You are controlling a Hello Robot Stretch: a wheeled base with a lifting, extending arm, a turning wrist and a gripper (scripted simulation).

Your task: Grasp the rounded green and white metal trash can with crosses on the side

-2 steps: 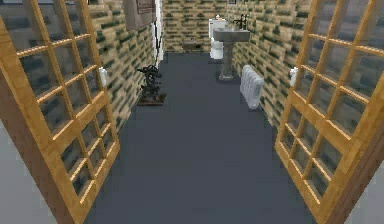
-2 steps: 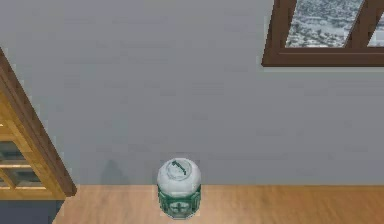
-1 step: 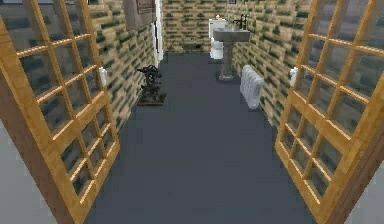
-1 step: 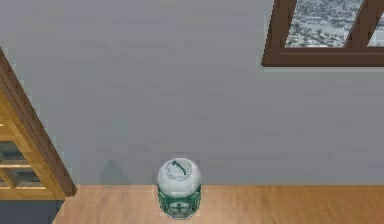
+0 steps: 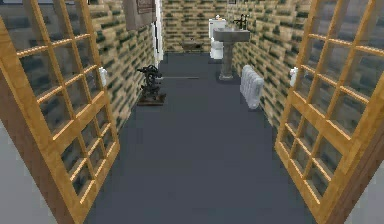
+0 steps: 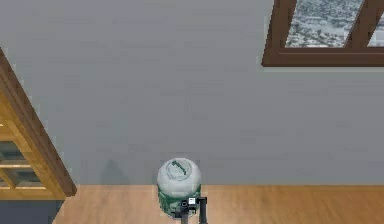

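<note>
Rounded green-and-white metal trash can [image 6: 178,182] stands by the dark gripper [image 6: 191,206], whose fingers' state I cannot tell, and an off-centre reach could tip it over.

- Pedestal sink [image 5: 230,38], grey, against the stone-brick wall.
- Toilet [image 5: 216,47], just behind the sink.
- White ribbed panel [image 5: 252,87], nearer than the sink, on the same wall.
- Small dark statue [image 5: 150,85], across the dark floor [image 5: 190,140] from the sink.
- Glazed wooden doors, one on the left [image 5: 50,110] and one on the right [image 5: 335,110], well nearer than the sink.
- Brown-framed window [image 6: 325,35] in a grey wall.
</note>
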